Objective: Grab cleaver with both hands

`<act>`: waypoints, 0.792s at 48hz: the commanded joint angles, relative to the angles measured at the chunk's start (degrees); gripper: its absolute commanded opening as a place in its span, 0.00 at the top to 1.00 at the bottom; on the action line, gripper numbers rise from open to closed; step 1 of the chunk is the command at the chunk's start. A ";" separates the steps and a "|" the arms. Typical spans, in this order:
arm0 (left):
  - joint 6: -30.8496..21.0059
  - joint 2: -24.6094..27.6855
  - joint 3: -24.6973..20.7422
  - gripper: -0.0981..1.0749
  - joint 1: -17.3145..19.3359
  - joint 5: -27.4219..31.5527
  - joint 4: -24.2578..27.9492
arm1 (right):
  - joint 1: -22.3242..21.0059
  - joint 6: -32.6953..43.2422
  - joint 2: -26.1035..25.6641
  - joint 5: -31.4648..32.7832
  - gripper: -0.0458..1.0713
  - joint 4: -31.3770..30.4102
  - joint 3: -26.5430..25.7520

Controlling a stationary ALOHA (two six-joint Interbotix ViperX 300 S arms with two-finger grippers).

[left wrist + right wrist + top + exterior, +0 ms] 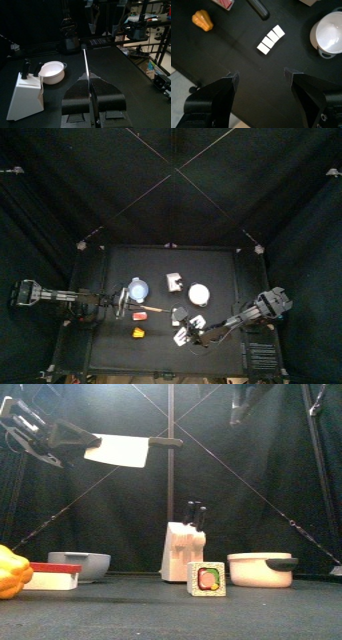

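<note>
The cleaver [120, 450] hangs high above the tabletop [171, 609], pinched at one end between the 2 fingers of the left gripper [91, 95], which are nearly pressed together on it. In the front view its white blade is broadside on and its dark handle [163, 442] points away from the left fingers toward the middle; from the left wrist view the blade [87, 65] is seen edge-on, a thin line running straight out from between the fingers.

The right gripper [261, 82] has its 2 fingers spread wide with nothing between them, hovering over the tabletop. Beyond its fingertips lie a toy sushi roll cut into 4 white pieces [270, 39], a white pot [329, 34] and a yellow-orange toy [202, 20].

Well below the left fingers stand a white knife block [182, 550], a toy sushi roll [207, 579] in front of it, a white pot with a dark handle [262, 569], and a grey bowl [78, 565].
</note>
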 commanded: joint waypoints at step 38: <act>0.09 0.09 -1.23 0.72 -0.26 0.18 0.18 | -10.28 -14.15 -17.05 -25.49 0.06 -0.88 20.39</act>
